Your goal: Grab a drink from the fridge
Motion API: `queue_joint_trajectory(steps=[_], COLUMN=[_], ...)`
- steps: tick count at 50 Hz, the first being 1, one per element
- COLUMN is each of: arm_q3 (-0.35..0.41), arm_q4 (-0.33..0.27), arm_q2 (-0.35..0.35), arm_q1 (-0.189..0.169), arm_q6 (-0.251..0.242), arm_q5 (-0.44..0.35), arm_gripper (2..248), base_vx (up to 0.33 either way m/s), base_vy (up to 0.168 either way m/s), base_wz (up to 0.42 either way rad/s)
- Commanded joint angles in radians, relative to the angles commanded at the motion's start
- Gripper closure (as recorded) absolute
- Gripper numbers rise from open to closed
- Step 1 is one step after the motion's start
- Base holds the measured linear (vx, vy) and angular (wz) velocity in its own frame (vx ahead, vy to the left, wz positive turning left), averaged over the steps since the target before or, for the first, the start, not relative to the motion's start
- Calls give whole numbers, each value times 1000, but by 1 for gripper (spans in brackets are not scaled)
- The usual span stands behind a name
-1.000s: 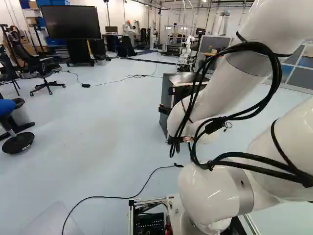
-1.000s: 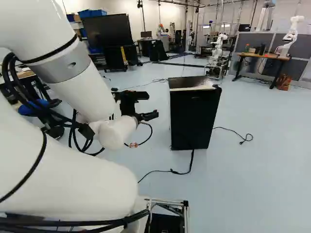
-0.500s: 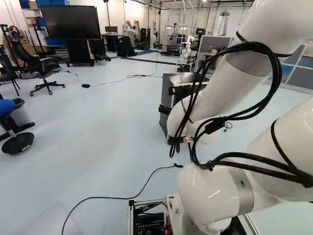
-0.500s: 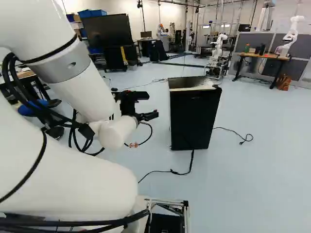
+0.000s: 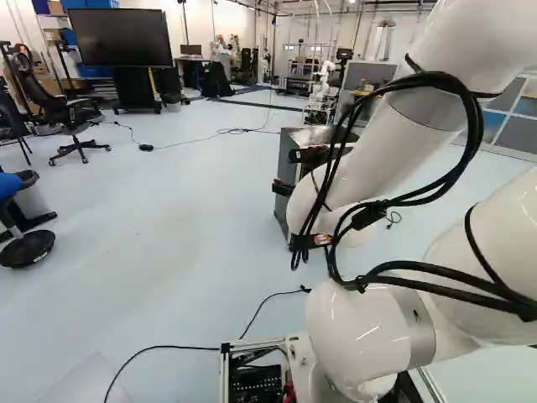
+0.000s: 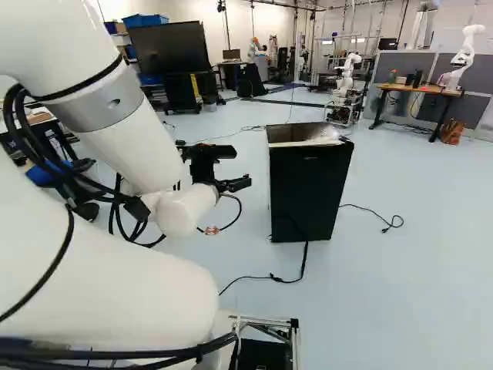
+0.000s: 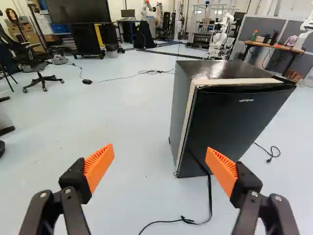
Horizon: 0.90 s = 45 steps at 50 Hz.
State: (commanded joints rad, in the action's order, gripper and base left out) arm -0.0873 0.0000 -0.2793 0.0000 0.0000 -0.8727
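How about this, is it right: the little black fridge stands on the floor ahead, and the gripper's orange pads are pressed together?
Not quite: the pads aren't together. The wrist view shows the gripper open, its orange pads well apart. The little black fridge does stand on the floor ahead.

In the right base view, the white arm point(image 6: 137, 154) is running past the picture's edges, and its end is hiding the back of the gripper point(image 6: 243, 167). In the left base view, it is covering much of the fridge point(image 7: 234, 129), whose closed door is concealing the inside. In the wrist view, the picture's edges are cutting off the finger mounts, the television point(image 7: 78, 11) and another robot point(image 7: 306, 28). Some desktop items point(image 6: 417, 78) are looking too small to identify.
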Motion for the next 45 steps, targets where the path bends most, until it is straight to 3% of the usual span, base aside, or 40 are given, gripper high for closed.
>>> queue_joint_trajectory(steps=[45], arm_q3=[0], arm_q4=[0], arm_q2=[0], arm_q1=[0], arm_q6=[0], arm_q5=[0], arm_gripper=[3], base_vx=[112], base_vy=[2], base_wz=[4])
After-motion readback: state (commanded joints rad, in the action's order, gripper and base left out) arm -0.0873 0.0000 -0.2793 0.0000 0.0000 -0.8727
